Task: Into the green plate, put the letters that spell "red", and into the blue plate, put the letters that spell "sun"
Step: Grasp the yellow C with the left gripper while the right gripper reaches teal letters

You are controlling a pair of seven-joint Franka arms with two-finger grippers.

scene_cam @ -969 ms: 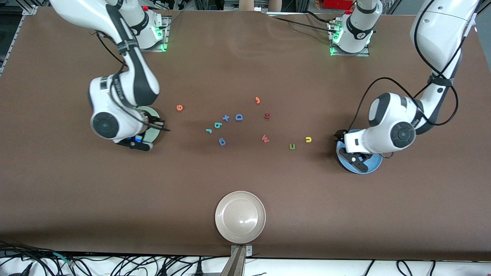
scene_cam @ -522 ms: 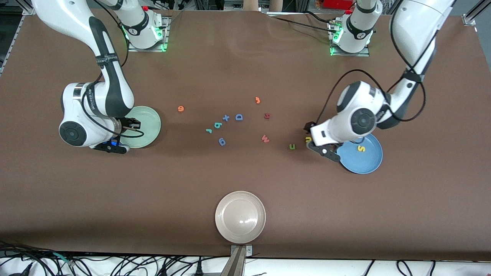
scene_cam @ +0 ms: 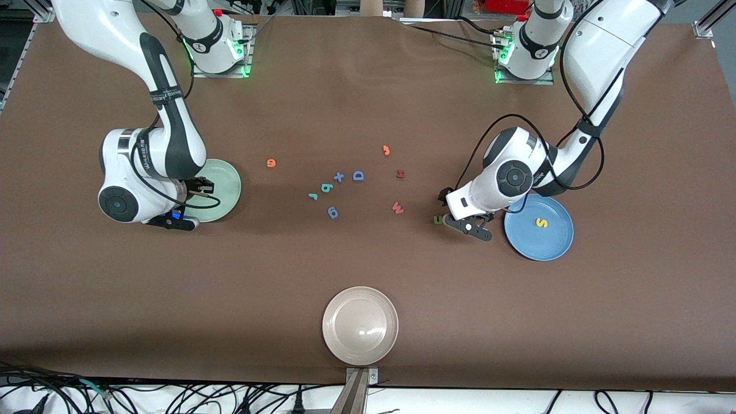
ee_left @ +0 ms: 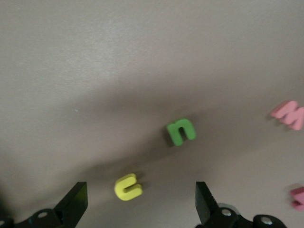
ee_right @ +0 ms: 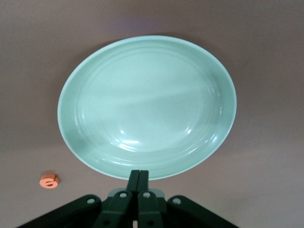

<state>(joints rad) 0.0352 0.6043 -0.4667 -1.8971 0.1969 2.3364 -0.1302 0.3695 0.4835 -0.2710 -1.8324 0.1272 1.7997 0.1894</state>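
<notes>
Nearest the front camera, at the table (scene_cam: 172, 322) edge, a beige plate (scene_cam: 360, 326) is seen. Farther off, the blue plate (scene_cam: 539, 227) sits toward the left arm's end with the yellow "s" (scene_cam: 541, 222) in it. Just beside it, the left end effector (scene_cam: 457, 217) hangs over the table with fingers spread wide, gripping nothing. The green "n" (ee_left: 181, 131) and yellow "u" (ee_left: 128, 186) are shown clearly on the table in the left wrist view; in the front view the "u" is blocked by the arm. The right end effector (ee_right: 138, 176) is closed and empty at the rim of the green plate (ee_right: 147, 107), seen also in its wrist view. The orange piece lies beside that plate. Mid-table, teal "r" (scene_cam: 313, 196), teal-blue "d" (scene_cam: 326, 188), blue "D" (scene_cam: 358, 176) and red letters (scene_cam: 397, 207) are scattered. Arm lettering is not legible.
</notes>
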